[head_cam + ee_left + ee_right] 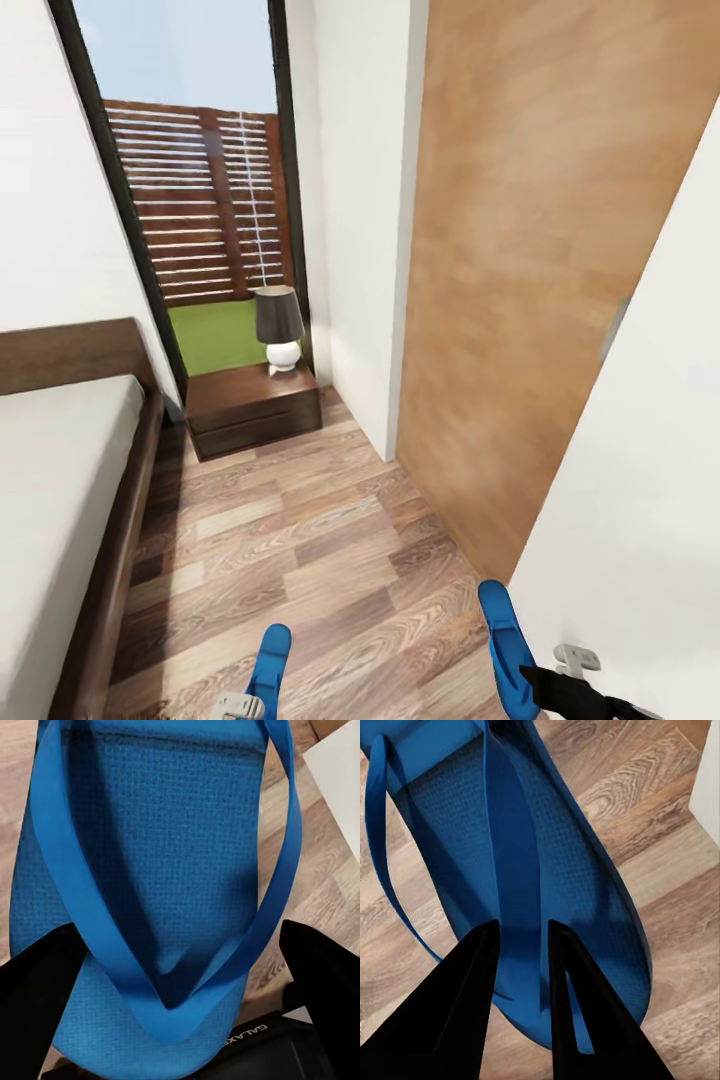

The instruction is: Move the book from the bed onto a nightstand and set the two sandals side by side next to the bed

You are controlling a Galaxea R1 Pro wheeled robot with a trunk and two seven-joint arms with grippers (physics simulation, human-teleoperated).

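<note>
Between the bed (60, 480) and the wooden door (540, 280) you carry one blue sandal in each hand, ready to set them side by side on the floor (300, 540). Your left hand (180, 967) pinches the left sandal (150, 855) across its sole, fingers wide apart around it; your right hand (521, 945) is pressed nearly together on the right sandal (547, 870) at its strap. Ahead, the nightstand (252, 405) holds only a lamp (279, 328).

Head cam sits high, looking fwd and down a narrow strip of wood floor (300, 540) between bed (60, 500) and wall, toward nightstand (252, 408) and window (195, 190) at the far end. Both wrist cams look along their fingers, v. close on a blue sandal each (left sandal (150, 892), right sandal (525, 870)), floor behind. Shared w/ head view: both sandals at its lower edge, same plank floor.
</note>
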